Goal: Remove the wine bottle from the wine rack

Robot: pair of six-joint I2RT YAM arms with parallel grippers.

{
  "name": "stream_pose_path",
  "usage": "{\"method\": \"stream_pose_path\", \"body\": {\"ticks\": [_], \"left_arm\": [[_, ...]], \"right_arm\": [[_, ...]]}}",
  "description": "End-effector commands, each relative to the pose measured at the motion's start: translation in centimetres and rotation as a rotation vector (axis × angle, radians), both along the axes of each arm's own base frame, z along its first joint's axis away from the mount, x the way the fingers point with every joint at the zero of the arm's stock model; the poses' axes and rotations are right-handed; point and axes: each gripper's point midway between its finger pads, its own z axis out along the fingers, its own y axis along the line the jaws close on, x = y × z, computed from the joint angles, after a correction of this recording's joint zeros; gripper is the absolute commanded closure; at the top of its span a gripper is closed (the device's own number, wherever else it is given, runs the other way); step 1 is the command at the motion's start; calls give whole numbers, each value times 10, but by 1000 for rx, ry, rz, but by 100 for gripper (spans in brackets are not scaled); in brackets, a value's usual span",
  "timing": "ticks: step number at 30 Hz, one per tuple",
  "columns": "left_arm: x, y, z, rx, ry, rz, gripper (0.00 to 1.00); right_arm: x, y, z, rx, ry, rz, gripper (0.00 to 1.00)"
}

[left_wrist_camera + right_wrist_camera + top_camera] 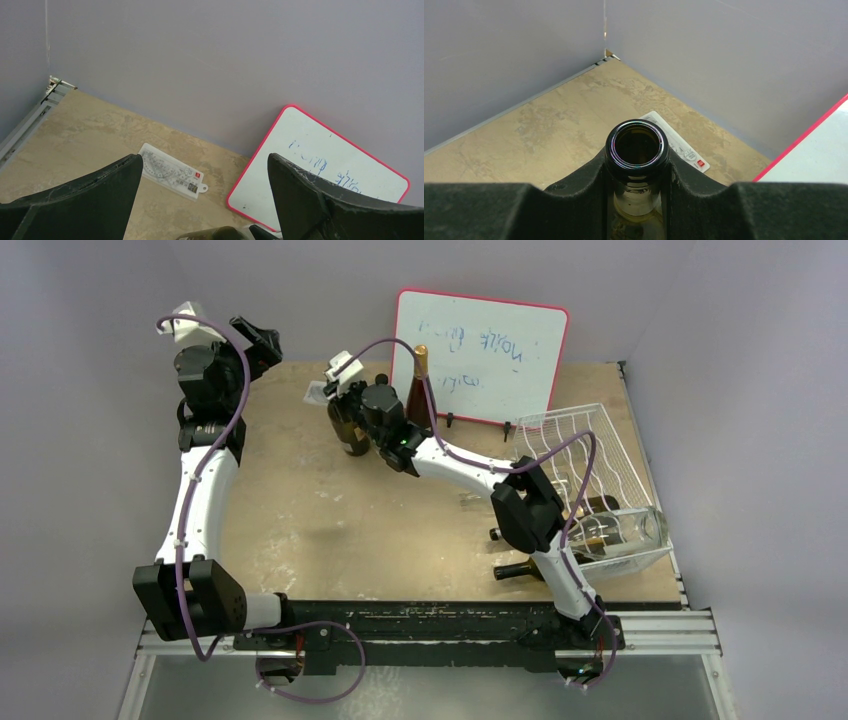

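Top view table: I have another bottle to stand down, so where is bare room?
Free: the broad tan tabletop between the white left arm and the right arm, down to the near edge. Crowded: the right side, with the white wire rack and lying bottles, and the far middle by the red-framed whiteboard, around two upright dark bottles.

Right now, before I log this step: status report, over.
Left gripper open, empty. Right gripper shut on wine bottle neck. Bottle upright, off the wine rack. Foil-topped bottle and whiteboard close beside.
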Motion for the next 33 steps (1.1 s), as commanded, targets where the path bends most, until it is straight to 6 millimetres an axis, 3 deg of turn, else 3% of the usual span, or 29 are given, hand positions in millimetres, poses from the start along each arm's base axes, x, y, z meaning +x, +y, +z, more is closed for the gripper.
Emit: {"method": "stream_pose_path", "body": {"ticks": [1,8,13,19,28,33], "left_arm": [[-4,1,41,4,-116,-10,5],[-4,1,40,3,-117,-11,6],[-4,1,41,0,-119,-14,6],[-3,1,40,-3,-120,-16,6],[-3,0,41,-5,-123,-22,6],[-3,-1,40,-6,-122,-24,6]], "right_arm": [[-1,-13,91,191,-153,-45,74],[-1,-13,96,189,-165,-43,46],[-3,-12,102,181,-171,-31,39],[-13,-15,124,175,-196,-5,34],[-59,-35,189,157,-283,63,26],[-90,-58,210,124,-296,113,25]]}}
